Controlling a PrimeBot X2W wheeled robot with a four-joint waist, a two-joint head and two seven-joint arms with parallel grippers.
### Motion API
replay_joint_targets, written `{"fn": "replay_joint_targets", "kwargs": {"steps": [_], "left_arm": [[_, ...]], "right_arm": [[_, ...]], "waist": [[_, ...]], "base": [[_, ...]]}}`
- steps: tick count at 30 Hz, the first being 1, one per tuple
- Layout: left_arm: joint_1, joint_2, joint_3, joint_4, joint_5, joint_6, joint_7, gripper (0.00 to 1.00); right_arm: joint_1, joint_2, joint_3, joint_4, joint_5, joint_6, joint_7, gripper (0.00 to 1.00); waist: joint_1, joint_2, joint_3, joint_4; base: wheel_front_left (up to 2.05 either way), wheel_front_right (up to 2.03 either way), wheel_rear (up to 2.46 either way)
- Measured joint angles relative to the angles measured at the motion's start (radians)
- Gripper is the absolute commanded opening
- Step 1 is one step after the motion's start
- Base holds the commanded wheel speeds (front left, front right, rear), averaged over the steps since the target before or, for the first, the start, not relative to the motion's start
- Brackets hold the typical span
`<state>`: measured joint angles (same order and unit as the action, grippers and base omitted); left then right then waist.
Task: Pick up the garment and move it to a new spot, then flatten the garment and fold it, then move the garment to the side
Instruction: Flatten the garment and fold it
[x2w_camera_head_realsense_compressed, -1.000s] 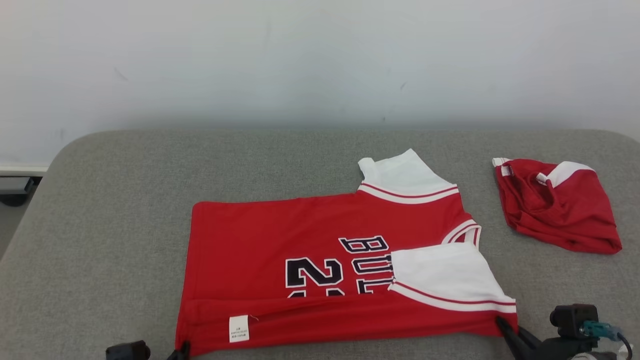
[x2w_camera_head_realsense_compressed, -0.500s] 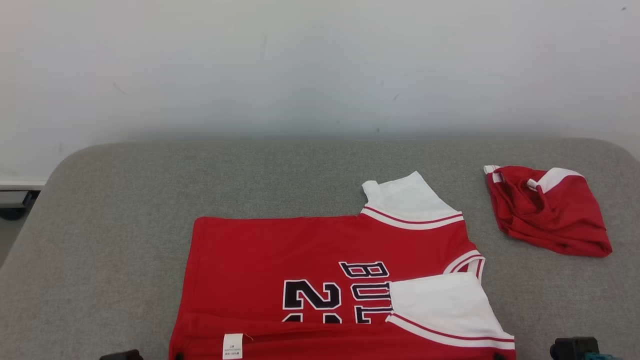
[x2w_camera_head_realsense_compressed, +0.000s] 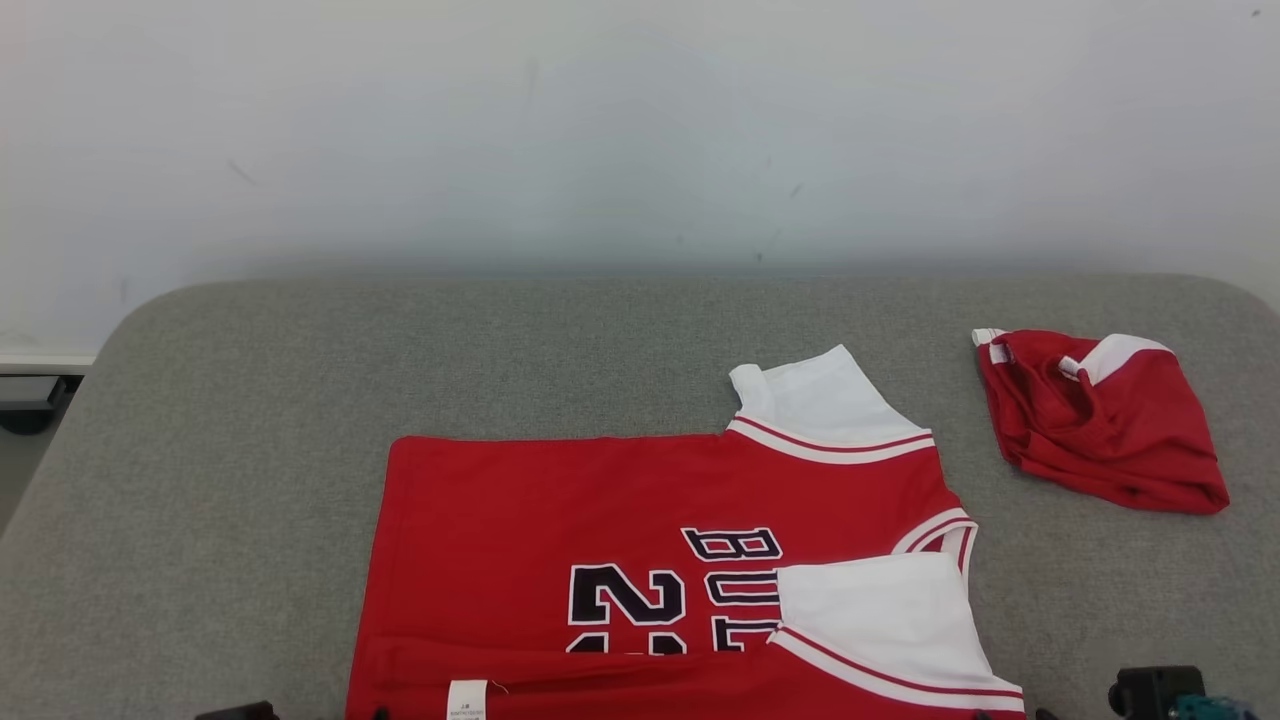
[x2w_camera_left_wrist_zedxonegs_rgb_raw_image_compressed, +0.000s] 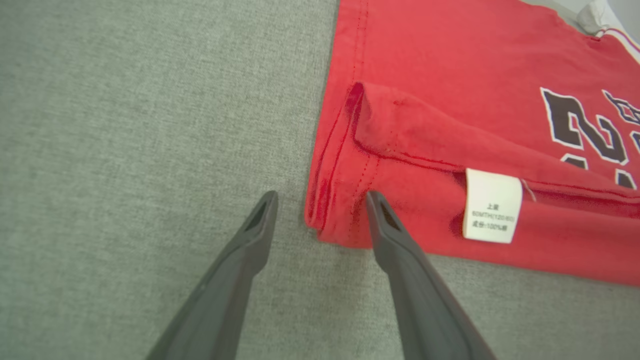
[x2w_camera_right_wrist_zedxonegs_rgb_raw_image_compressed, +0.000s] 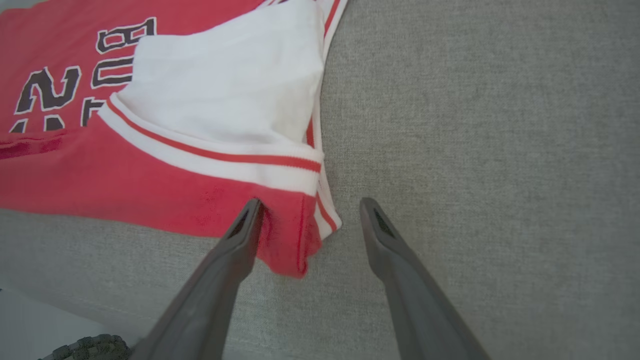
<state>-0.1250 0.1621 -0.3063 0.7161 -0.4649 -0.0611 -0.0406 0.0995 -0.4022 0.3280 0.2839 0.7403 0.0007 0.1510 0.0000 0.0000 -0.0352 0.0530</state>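
Head view gives you the red jersey (x2w_camera_head_realsense_compressed: 560, 500) lying flat on the grey padded table (x2w_camera_head_realsense_compressed: 220, 450), low in the picture. Its hem is to the left and its white shoulders to the right, and the near long edge is folded up over the number.

Start at the left. In the left wrist view your left gripper (x2w_camera_left_wrist_zedxonegs_rgb_raw_image_compressed: 321, 200) stands spread, with the jersey's hem corner between its two fingers. One tip is over bare table and the other over red cloth, with nothing pinched. A white care label (x2w_camera_left_wrist_zedxonegs_rgb_raw_image_compressed: 492, 205) sits on the folded strip near it.

At the jersey's other end, the right wrist view shows your right gripper (x2w_camera_right_wrist_zedxonegs_rgb_raw_image_compressed: 311, 204) spread too. The red-and-white corner lies between its tips, ungripped.

Farther right, apart from the jersey, lies a second red garment (x2w_camera_head_realsense_compressed: 1100, 430), bundled.
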Motion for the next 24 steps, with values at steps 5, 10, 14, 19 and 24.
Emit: {"fn": "replay_joint_targets", "kwargs": {"steps": [5,10,14,19,24], "left_arm": [[0.003,0.02,0.028,-0.06,-0.013,0.001,-0.006,1.0],[0.008,0.027,0.038,-0.138,-0.018,0.01,-0.041,1.0],[0.009,0.028,0.044,-0.199,-0.002,0.028,-0.092,1.0],[0.011,0.033,0.053,-0.26,0.029,0.072,-0.162,1.0],[0.023,0.04,0.064,-0.301,0.064,0.11,-0.181,1.0]], "right_arm": [[0.0,-0.004,-0.041,-0.068,0.071,0.018,0.007,1.0],[-0.002,-0.005,-0.069,-0.132,0.086,0.026,-0.01,1.0],[-0.012,-0.004,-0.083,-0.165,0.077,0.025,-0.047,1.0],[-0.058,0.005,-0.097,-0.194,0.032,0.011,-0.112,1.0],[-0.108,0.022,-0.112,-0.195,-0.041,-0.036,-0.197,1.0]], "waist": [[0.0,0.0,-0.002,0.002],[0.0,0.0,-0.005,0.002],[0.0,0.0,-0.005,0.002],[0.0,0.0,-0.003,-0.004],[0.0,0.0,-0.001,-0.021]], "base": [[0.0,0.0,0.0],[0.0,0.0,0.0],[0.0,0.0,0.0],[0.0,0.0,0.0],[0.0,0.0,0.0]]}}
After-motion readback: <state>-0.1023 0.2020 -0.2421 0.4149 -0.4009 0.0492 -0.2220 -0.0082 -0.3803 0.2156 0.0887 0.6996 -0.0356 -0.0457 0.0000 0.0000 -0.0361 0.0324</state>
